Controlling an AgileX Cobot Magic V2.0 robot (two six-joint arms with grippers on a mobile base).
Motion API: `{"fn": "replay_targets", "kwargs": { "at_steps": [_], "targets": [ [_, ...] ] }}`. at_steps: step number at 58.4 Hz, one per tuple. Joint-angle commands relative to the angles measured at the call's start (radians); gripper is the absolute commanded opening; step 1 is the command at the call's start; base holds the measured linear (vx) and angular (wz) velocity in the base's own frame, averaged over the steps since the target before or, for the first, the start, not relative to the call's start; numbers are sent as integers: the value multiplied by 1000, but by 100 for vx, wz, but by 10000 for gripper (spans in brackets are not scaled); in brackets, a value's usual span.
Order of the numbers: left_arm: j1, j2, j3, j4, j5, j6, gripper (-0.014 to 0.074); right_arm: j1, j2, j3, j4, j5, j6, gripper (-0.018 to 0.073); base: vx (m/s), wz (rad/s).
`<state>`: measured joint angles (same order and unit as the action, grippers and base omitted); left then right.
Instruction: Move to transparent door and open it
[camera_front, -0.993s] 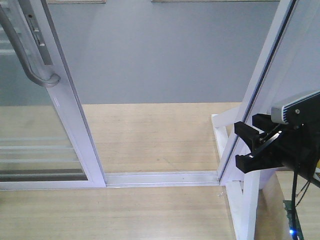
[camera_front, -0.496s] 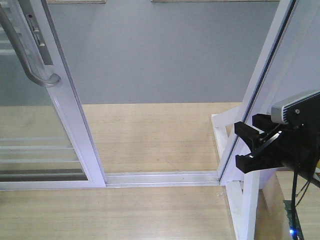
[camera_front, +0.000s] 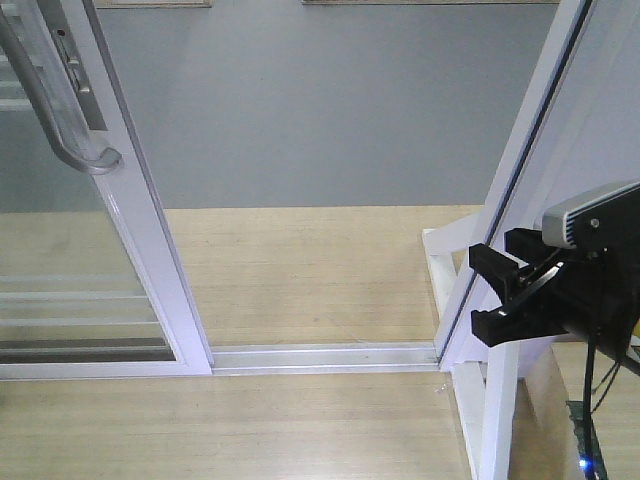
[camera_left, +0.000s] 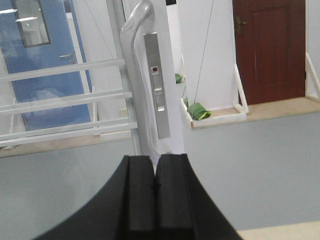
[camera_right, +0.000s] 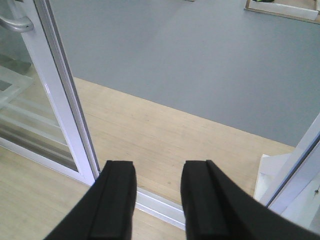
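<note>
Two grippers, only the right idle | left gripper (camera_left: 155, 200) pinched closed on nothing | right gripper (camera_right: 158, 200) spread apart, empty | transparent door (camera_front: 120, 230) at 9 o'clock, slid aside along floor track (camera_front: 320, 356) | likely heavy, rigid, fragile glass | best held at curved handle (camera_front: 60, 120), 10 o'clock.

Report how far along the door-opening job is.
Done: the transparent door stands slid aside, leaving the floor track bare across a wide gap. In hand: nothing; the left tool is shut and empty near the handle, and the right tool is open. Left: apparently nothing.
</note>
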<state>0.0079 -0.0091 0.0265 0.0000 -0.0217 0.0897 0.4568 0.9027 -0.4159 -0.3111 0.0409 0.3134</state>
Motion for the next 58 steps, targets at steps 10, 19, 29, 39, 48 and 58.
{"fn": "replay_targets", "kwargs": {
  "at_steps": [10, 19, 29, 39, 48, 58],
  "targets": [
    [-8, -16, 31, -19, -30, -55, -7, -6, -8, -28, -4, -35, -3, 309, 0, 0],
    [-8, -16, 31, -19, -30, -55, -6, -6, -8, -28, -4, -29, -3, 309, 0, 0],
    [-8, -16, 31, -19, -30, -55, -6, -6, -8, -28, -4, -29, -3, 309, 0, 0],
    [-8, -16, 31, -19, -30, -55, -6, -6, -8, -28, -4, -29, -3, 309, 0, 0],
    [-8, -15, 31, -19, -30, -55, -6, -40, -76, -28, -9, 10, -14, 265, 0, 0],
    [-8, -15, 31, -19, -30, -55, -6, -226, -259, -28, 50, 49, -24, 89, 0, 0]
  ]
}}
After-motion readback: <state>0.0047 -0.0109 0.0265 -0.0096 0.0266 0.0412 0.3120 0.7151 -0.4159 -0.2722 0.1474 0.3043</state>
